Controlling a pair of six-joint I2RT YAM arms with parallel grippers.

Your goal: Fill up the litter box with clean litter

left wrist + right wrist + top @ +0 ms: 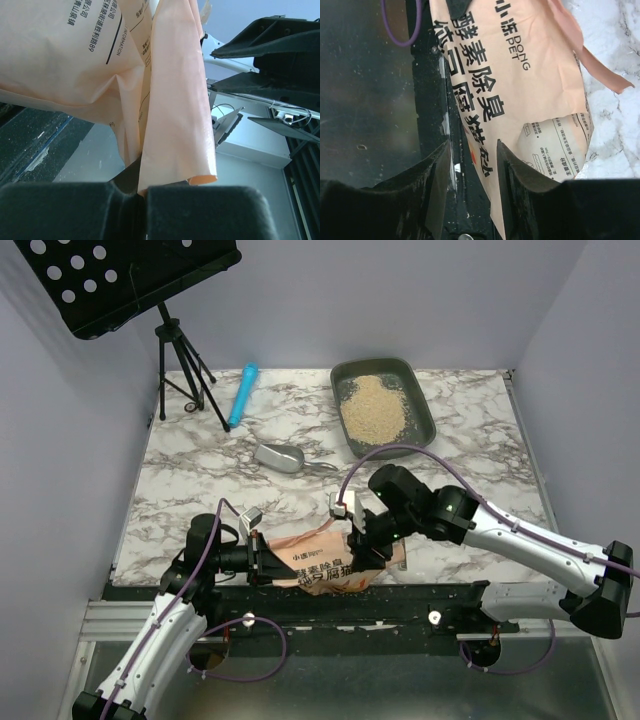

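The dark grey-green litter box [420, 390] sits at the back edge of the marble table with a pile of pale beige clean litter [372, 408] in it. The orange-pink printed bag [325, 565] lies crumpled at the table's near edge. My left gripper [262, 558] is shut on the bag's left edge; in the left wrist view the bag [170, 100] hangs from the closed gripper [141, 194]. My right gripper [362, 545] is open over the bag's right part. In the right wrist view the bag's [520, 75] edge lies between the spread jaws of the gripper [472, 165].
A silver metal scoop [280, 457] lies mid-table. A blue cylinder [242, 395] lies at the far left beside a tripod [185, 375] that carries a black perforated stand [120, 280]. A black rail [400, 598] runs along the near table edge.
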